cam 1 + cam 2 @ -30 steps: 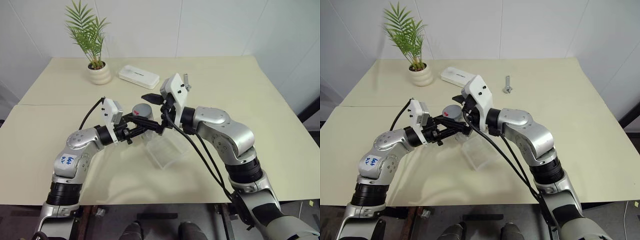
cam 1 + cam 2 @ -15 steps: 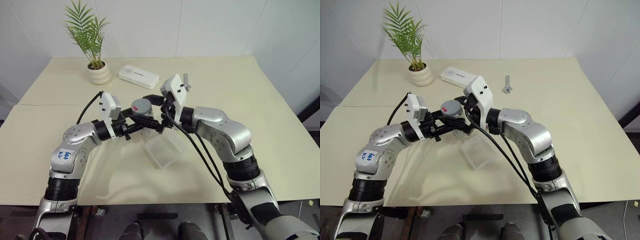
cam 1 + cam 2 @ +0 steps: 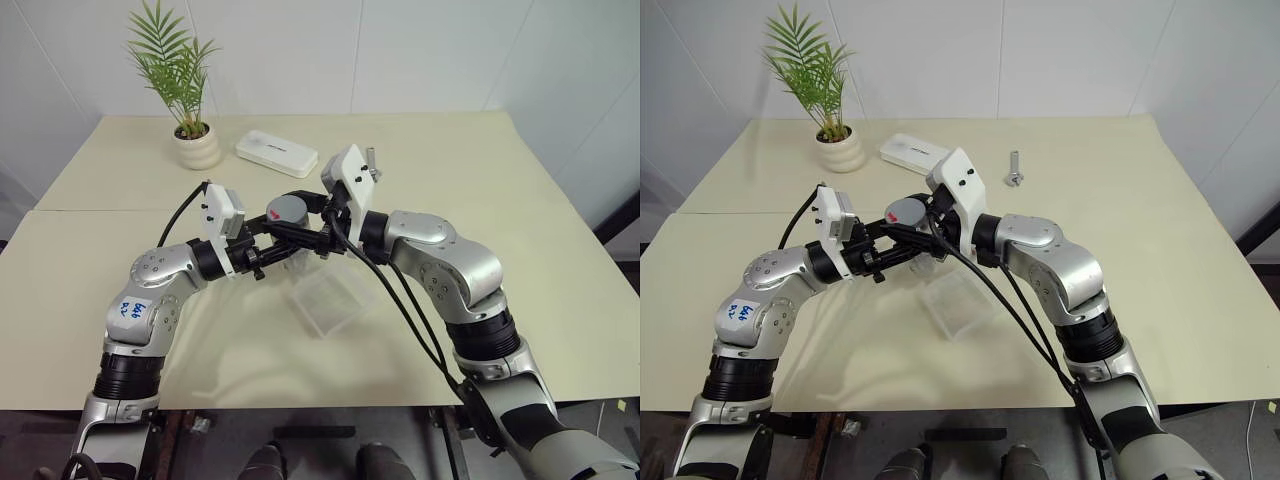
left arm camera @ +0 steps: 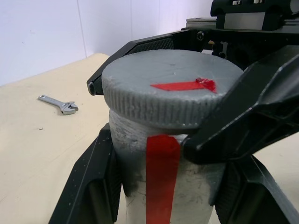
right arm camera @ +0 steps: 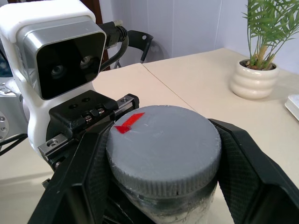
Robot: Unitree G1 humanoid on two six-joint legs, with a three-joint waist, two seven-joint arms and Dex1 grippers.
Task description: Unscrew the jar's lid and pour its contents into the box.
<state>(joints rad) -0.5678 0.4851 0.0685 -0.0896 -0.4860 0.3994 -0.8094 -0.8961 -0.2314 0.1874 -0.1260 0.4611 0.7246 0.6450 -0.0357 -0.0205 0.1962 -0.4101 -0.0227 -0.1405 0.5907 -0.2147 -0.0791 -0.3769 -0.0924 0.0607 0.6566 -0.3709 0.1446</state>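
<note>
L hand [image 4: 163,186] pinches the jar [image 4: 161,182] round its body, holding it upright in the air above the desk [image 3: 480,190]. R hand [image 5: 163,186] has its two fingers set against opposite sides of the lid [image 5: 163,149], so it looks clamped on the rim, ready to twist. Lid is still seated on the jar; its red mark sits a bit off from the red stripe down the jar's side. The contents aren't visible, prob still inside.

The box [image 3: 327,300] sits on the desk just below the jar, towards 5 o'clock from it in the head view. Plant pot [image 3: 198,148] at 11 o'clock and white case [image 3: 277,153] at 12 o'clock from the jar, both well apart from it. Small wrench [image 3: 1015,168] lies on the desk at 2 o'clock.

Risks from here, as I judge it:
- L grip too weak, so jar spins with the lid and nothing unscrews.
- R fingers slip on the ribbed rim, losing the turn.
- Lid frees suddenly, jar tips, bits spill outside the box.
- Hands are v. close together; wrist roll could knock fingers into each other.
</note>
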